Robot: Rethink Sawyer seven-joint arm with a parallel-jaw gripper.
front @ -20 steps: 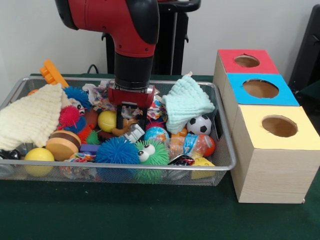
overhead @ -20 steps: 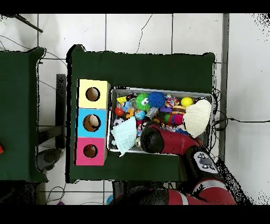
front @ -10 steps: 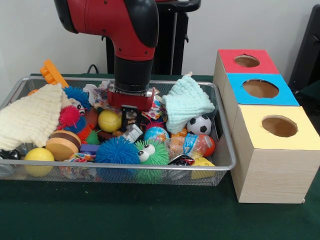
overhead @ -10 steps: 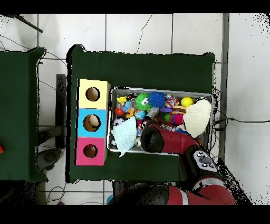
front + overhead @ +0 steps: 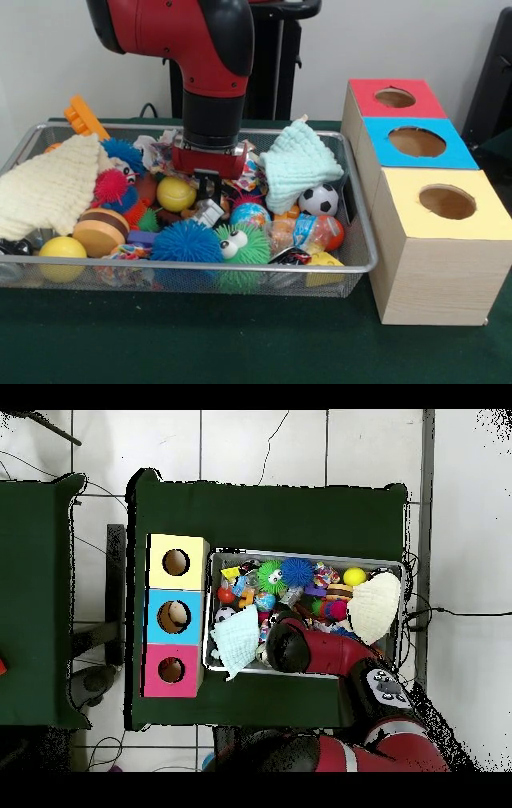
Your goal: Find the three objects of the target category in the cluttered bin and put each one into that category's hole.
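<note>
Front view — tool [image 5: 210, 190] low among bin [image 5: 352, 200] toys, grip unreadable — overhead, hidden under arm [image 5: 320, 650].

The bin [image 5: 352, 208] is silver wire mesh with a thick, shiny metal rim, and the box with the hole [image 5: 394, 98] looks like pale matt wood grain with flat painted tops in red, blue and yellow. Two cloths, a cream one [image 5: 44, 188] and a mint one [image 5: 298, 164], look soft and waffle-textured, while the blue spiky ball [image 5: 186, 240] looks rubbery and bristly. The arm [image 5: 188, 48] has glossy red and black plastic shells, and the table [image 5: 200, 336] wears matt dark green cloth
</note>
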